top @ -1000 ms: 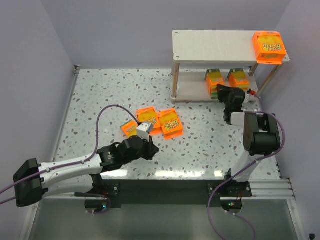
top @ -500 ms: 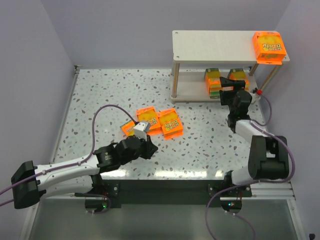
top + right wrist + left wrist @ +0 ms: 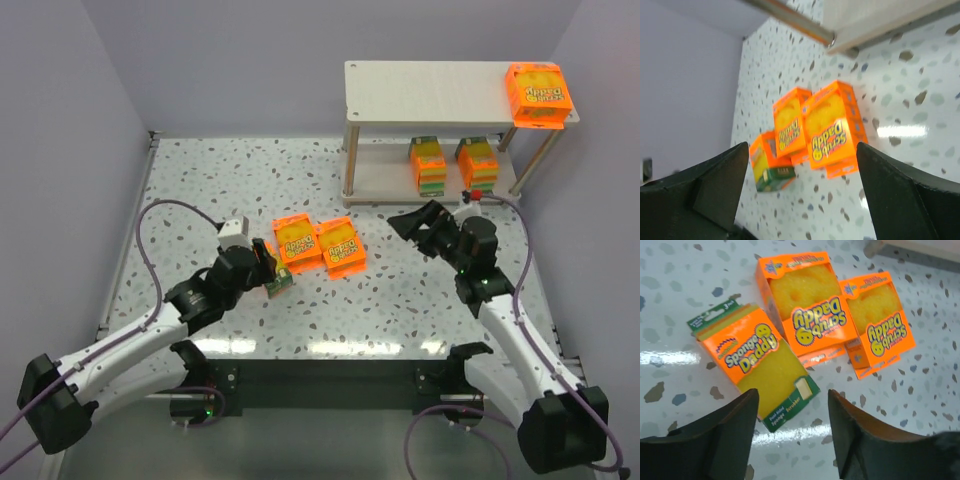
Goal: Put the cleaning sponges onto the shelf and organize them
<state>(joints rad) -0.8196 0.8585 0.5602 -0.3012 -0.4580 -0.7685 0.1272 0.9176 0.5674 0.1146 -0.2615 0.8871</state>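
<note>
Left gripper (image 3: 791,405) open, empty. Flat pack (image 3: 757,365) at its 11 o'clock, boxed packs (image 3: 810,315) at 1. Right gripper (image 3: 802,150) open too. Shelf (image 3: 430,90) holds three. Best to straddle the flat pack's narrow sides squarely before closing.

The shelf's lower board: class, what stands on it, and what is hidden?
A left sponge pack and a right sponge pack stand side by side on the lower board, toward its right end. The packs cover the part behind them, so anything there cannot be seen.
</note>
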